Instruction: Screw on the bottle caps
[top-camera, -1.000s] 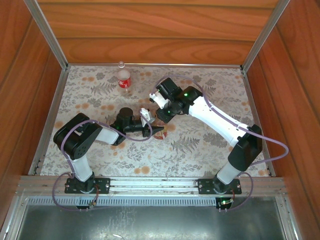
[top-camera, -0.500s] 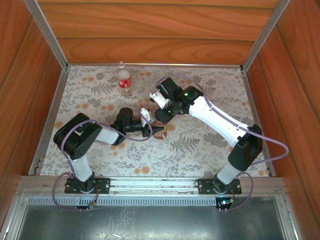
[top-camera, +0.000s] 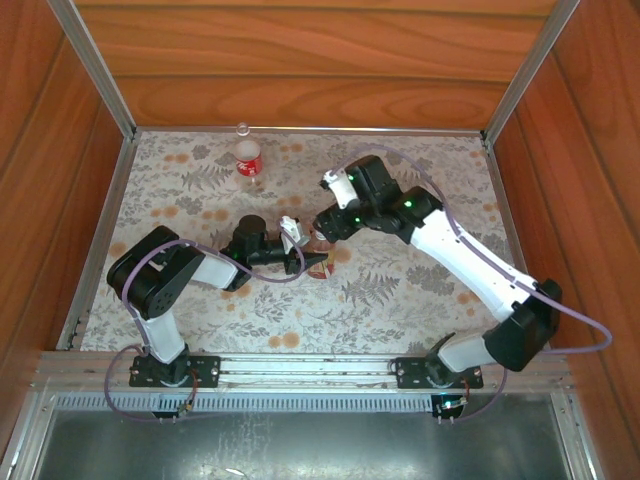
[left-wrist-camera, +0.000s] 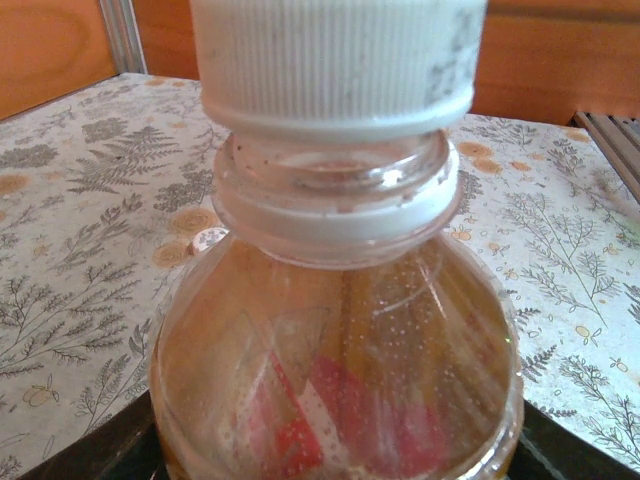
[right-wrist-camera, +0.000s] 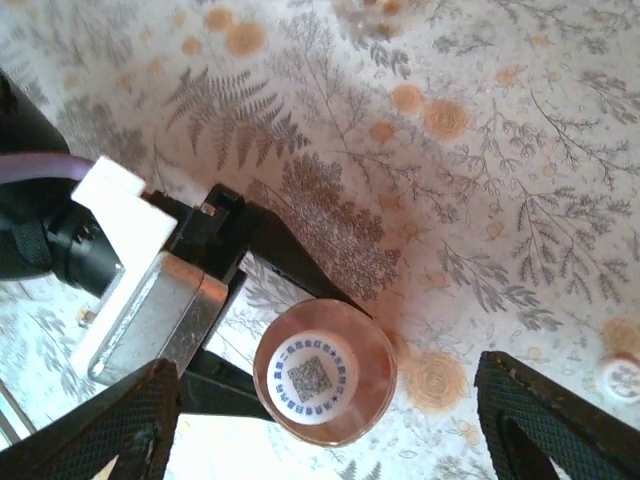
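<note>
My left gripper (top-camera: 305, 260) is shut on the amber-brown bottle (left-wrist-camera: 335, 350), which stands upright on the table. A white ribbed bottle cap (left-wrist-camera: 335, 60) sits on its neck; from above it shows a printed code (right-wrist-camera: 312, 375). Black left fingers (right-wrist-camera: 280, 250) press the bottle's sides. My right gripper (right-wrist-camera: 325, 400) hovers over the capped bottle, open, its pads (right-wrist-camera: 110, 420) well clear of the cap on both sides. A second small bottle cap (right-wrist-camera: 620, 378) lies loose on the table; it shows as well behind the held bottle (left-wrist-camera: 208, 238). The red-and-white labelled bottle (top-camera: 247, 160) stands near the back wall.
The table has a floral cloth (top-camera: 400, 290) and is boxed in by wooden walls (top-camera: 300, 80) at the back and sides, with metal rails (top-camera: 95, 250) along its edges. Both arms meet near the table's middle.
My right gripper has opened off the cap, and its arm has swung to the right. The left gripper and its bottle have not moved.
</note>
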